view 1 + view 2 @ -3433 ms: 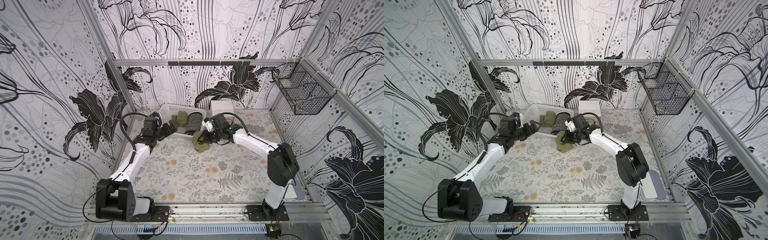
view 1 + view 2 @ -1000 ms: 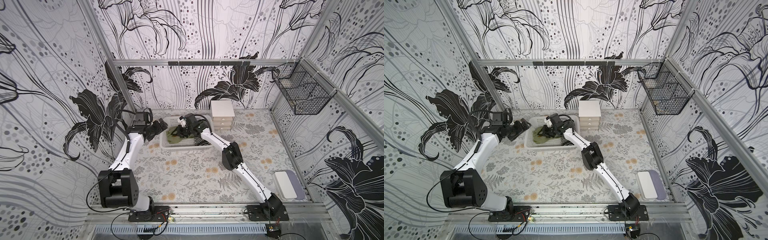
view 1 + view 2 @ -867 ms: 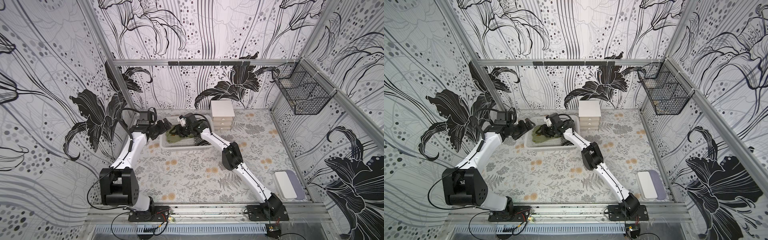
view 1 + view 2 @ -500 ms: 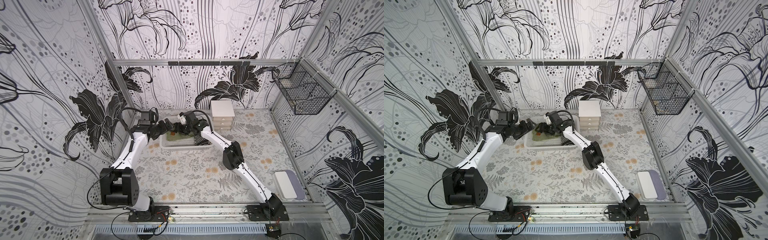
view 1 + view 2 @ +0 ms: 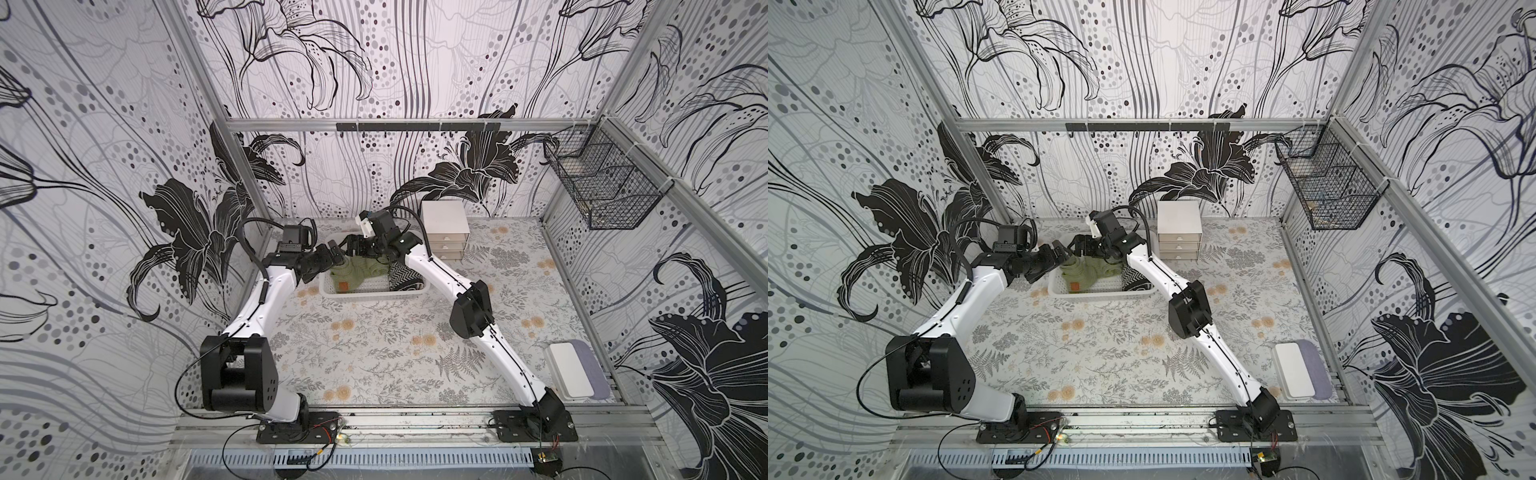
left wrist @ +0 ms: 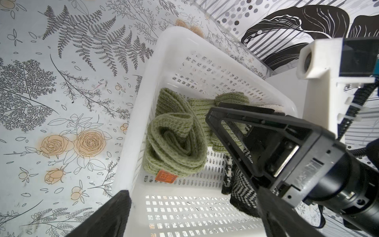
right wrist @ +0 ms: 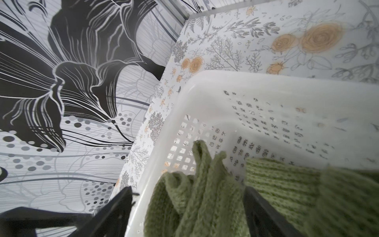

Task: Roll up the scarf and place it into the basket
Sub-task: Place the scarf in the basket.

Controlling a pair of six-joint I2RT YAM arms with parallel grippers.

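Note:
The rolled green scarf point(image 5: 353, 272) point(image 5: 1084, 274) lies in the left part of the white basket point(image 5: 370, 293) point(image 5: 1100, 296) at the back of the table. My right gripper point(image 5: 353, 245) point(image 5: 1077, 245) hovers over the scarf's far side with its jaws wide. In the right wrist view the scarf point(image 7: 205, 195) bulges between the spread fingers of that gripper point(image 7: 190, 207), one finger outside the basket wall point(image 7: 246, 86). My left gripper point(image 5: 334, 253) point(image 6: 192, 205) stands open at the basket's left end, holding nothing. The left wrist view shows the scarf point(image 6: 174, 143) coiled, with an orange tag.
A black-and-white patterned scarf point(image 5: 405, 276) fills the basket's right end. A small white drawer unit point(image 5: 444, 228) stands just behind and to the right of the basket. A black wire basket point(image 5: 602, 195) hangs on the right wall. A white box on a grey pad point(image 5: 571, 370) sits front right.
The right gripper has opened and let go of the green scarf, which now rests in the basket. The left gripper has stayed at the basket's left end.

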